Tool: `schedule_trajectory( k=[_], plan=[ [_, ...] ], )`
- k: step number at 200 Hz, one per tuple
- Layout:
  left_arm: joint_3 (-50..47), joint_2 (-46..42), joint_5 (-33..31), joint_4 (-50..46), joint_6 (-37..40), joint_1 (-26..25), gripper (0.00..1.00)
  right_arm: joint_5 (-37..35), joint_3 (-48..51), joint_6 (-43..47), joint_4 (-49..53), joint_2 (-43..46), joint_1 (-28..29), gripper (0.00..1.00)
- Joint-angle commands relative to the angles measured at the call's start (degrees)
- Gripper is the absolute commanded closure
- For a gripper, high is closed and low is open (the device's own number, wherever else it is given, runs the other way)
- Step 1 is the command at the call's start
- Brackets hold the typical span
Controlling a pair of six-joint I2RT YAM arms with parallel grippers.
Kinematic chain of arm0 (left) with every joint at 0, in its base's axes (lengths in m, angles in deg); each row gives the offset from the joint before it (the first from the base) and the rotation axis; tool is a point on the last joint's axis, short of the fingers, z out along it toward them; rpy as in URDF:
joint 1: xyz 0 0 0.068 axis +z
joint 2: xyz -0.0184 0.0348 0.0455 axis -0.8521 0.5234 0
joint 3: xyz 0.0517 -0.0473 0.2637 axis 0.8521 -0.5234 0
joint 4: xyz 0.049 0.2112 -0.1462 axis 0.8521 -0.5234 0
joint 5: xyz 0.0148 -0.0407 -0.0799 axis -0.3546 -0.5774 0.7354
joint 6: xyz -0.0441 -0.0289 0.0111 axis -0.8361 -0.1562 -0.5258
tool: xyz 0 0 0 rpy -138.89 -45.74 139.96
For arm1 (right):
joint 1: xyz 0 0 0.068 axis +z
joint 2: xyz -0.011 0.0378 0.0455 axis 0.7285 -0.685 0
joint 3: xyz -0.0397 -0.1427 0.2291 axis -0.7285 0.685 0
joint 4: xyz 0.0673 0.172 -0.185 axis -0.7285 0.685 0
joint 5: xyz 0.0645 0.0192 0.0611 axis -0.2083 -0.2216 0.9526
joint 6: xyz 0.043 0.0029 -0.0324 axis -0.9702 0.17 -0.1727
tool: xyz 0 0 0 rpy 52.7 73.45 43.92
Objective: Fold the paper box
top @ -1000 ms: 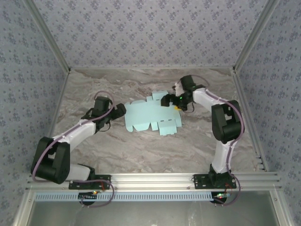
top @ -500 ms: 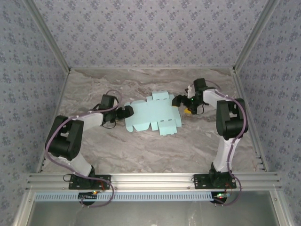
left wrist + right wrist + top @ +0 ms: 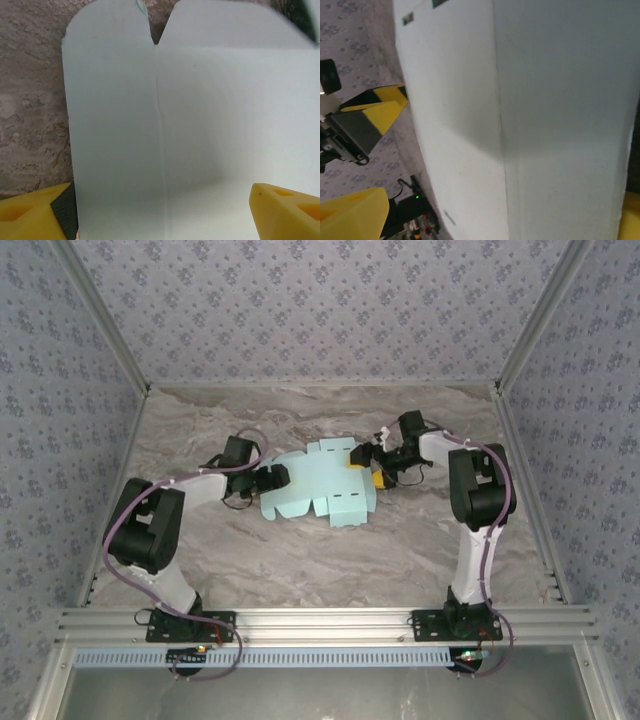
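Marbled tabletop (image 3: 430, 540) under patterned walls. At the left, the left gripper (image 3: 272, 478) straddles the sheet's edge, jaws spread wide, clamping nothing. The flat paper box (image 3: 318, 488) lies mid-table. At its right edge the right gripper (image 3: 366, 462) gapes fully, with card between its fingers.

You're looking at a pale cyan-blue flat die-cut card sheet (image 3: 318, 483), plain and unprinted, on a grey-brown marble-veined counter (image 3: 300, 560). At twelve o'clock, the lilac-grey wall (image 3: 320, 310) carries a small dark floral repeat. The left arm (image 3: 190, 490) and right arm (image 3: 480, 490) are white and black with purple cables. The left pincer (image 3: 280, 478) and right pincer (image 3: 362, 460) have yellow fingers (image 3: 280, 210).
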Motion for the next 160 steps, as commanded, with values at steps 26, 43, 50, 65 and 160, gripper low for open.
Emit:
schedule_trajectory(
  k=[26, 43, 50, 65, 160],
  plan=[
    [3.9, 0.4, -3.4, -1.9, -0.5, -1.2, 0.12, 8.5, 2.0, -6.2, -4.8, 4.2, 2.6, 0.0],
    [2.4, 0.2, -5.1, -0.9, -1.0, -1.6, 0.12, 7.6, 2.7, -5.7, -4.8, 5.8, 2.4, 0.0],
    [1.7, -0.3, -6.1, -0.7, -1.3, -1.6, 0.12, 7.1, 3.3, -5.6, -4.8, 6.5, 2.1, 0.0],
    [0.6, -1.6, -7.4, -0.8, -1.1, -1.6, 0.12, 6.9, 4.6, -5.9, -5.0, 7.6, 1.1, 0.01],
    [2.1, -6.1, -7.1, -6.7, 1.7, -1.6, 0.11, 3.1, 10.6, -7.4, -12.1, 12.8, 0.9, 0.54]
  ],
)
